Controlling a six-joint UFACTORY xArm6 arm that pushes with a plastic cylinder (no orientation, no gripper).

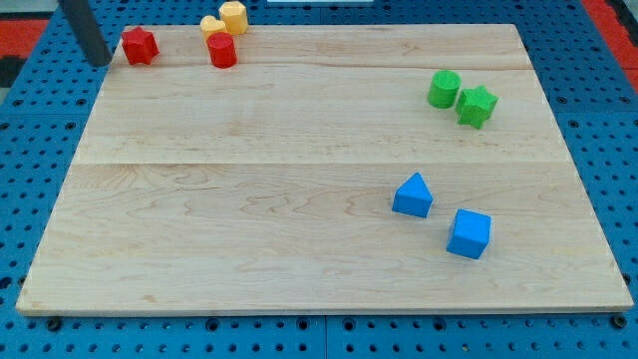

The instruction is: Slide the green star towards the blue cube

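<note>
My tip (101, 61) (probably touching nothing) beside red block (140, 46).

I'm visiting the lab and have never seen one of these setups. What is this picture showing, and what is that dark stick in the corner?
One camera looks down on a wooden board. The dark stick is the robot arm's rod; my tip slides along the board to push blocks and holds nothing. It sits at the view's top left, just left of a red star-like block. Nearby are a red cylinder and two yellow blocks. At the right are a green cylinder touching the green star, and below them a blue wedge-shaped block and the blue cube.
</note>
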